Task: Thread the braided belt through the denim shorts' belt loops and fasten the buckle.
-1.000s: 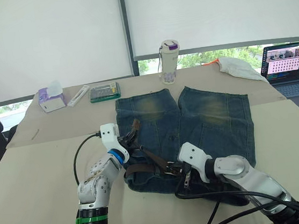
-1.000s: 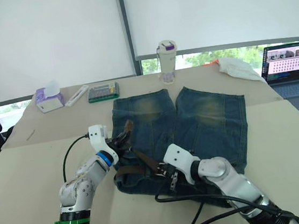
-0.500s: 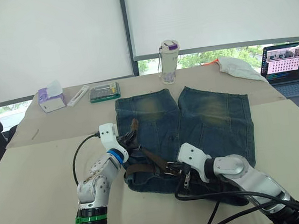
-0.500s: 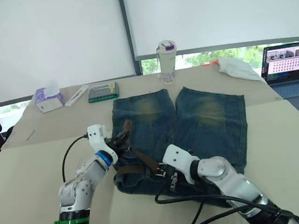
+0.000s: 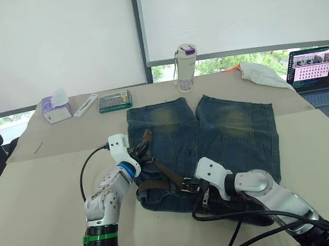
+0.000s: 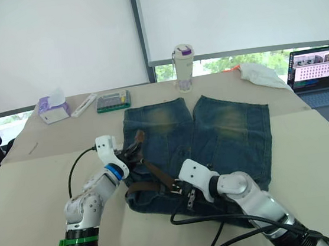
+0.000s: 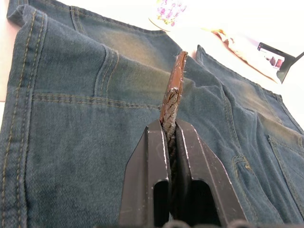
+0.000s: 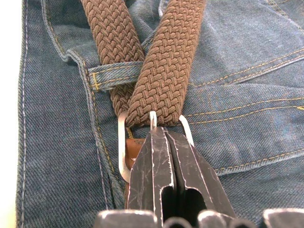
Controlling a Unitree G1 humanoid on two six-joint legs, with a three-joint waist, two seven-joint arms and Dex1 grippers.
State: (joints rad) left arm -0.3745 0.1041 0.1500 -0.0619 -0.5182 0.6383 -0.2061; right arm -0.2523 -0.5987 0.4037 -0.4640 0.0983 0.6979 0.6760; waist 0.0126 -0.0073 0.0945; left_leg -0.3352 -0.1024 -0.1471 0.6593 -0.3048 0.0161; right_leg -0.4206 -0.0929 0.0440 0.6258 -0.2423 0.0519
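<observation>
The denim shorts (image 5: 230,127) lie flat on the table with the waistband toward me. The braided belt (image 5: 158,174) runs brown along the waistband's left part. My left gripper (image 7: 167,124) is shut on the belt's free end, whose leather-tipped end (image 7: 173,90) sticks up past the fingers over the left leg. My right gripper (image 8: 159,135) is shut on the silver buckle (image 8: 122,142) at the waistband. There one strand of the belt passes under a belt loop (image 8: 114,73) and a second strand (image 8: 166,71) crosses over it through the buckle frame.
A bottle (image 5: 186,67) stands just beyond the shorts. A tissue box (image 5: 56,108), a white bar (image 5: 86,104) and a green case (image 5: 115,100) sit at the far left. A white cloth (image 5: 260,72) and a laptop (image 5: 319,72) are far right. Black cables (image 5: 247,223) trail by my right arm.
My left gripper has barely moved with the belt end. The right gripper stays on the buckle.
</observation>
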